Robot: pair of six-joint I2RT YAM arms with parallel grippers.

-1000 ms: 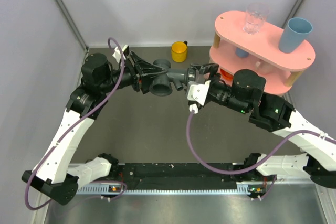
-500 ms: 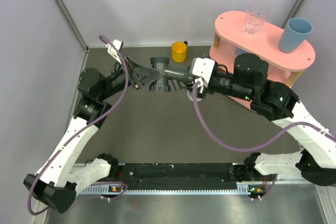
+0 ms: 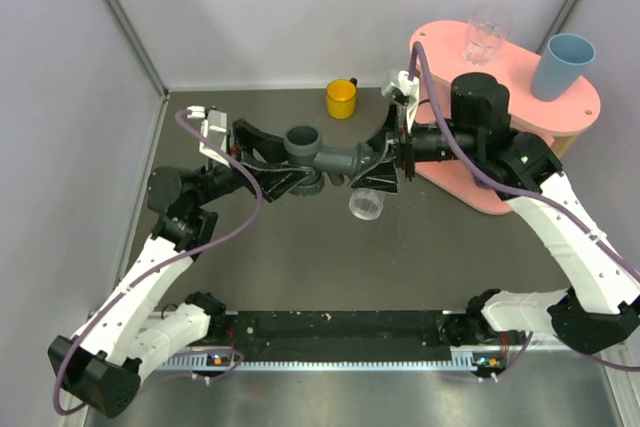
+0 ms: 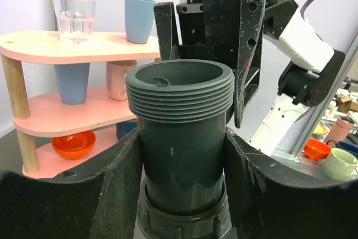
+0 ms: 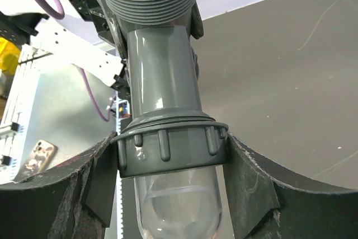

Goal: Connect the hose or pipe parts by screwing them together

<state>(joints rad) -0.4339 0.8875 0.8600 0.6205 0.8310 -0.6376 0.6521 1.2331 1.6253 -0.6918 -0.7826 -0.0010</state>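
Top external: the left hand (image 3: 298, 169) clenches the T-fitting (image 3: 335, 158) above the worktop (image 3: 300, 267); the right hand (image 3: 380, 165) grasps the ribbed collar (image 5: 168, 149) of the clear piece (image 3: 365, 203). Probably stiff, light, slippery plastic; hold the ribs.

The left arm (image 3: 140, 287) and the right arm (image 3: 578, 239) are alike: long white shells joined by chunky black joint housings, each on a black base (image 3: 95, 372). A thin purple cable (image 3: 252, 215) runs loosely along each arm to a small white box (image 3: 213, 127) at the wrist. The left gripper (image 3: 300, 175) and the right gripper (image 3: 372, 169) each carry two flat matte-black fingers (image 4: 249, 37), scuffed with pale scratches and dotted with small screw heads.
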